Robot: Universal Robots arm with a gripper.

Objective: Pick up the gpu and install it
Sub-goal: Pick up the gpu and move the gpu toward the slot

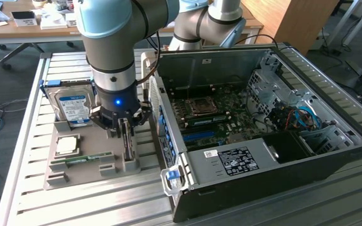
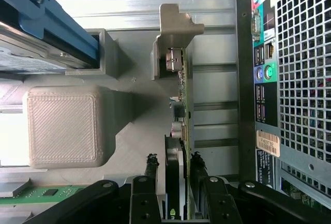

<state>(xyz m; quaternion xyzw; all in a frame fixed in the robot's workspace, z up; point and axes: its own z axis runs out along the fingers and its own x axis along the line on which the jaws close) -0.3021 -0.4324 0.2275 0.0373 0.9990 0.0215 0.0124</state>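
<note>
Gpu (image 1: 128,147) stands on edge in a slot of the grey holder tray (image 1: 74,178), to the exterior view's left of the computer case (image 1: 332,157). We see its long axis running near to far, directly beneath our gripper (image 1: 126,134). The fingers (image 2: 150,164) straddle it, closed and clamped.

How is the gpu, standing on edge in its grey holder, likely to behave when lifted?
The gpu looks a rigid board, so probably stiff, not floppy. Standing on its thin edge in the grey holder, it may tip if nudged sideways. Exposed components suggest it is fragile.
</note>
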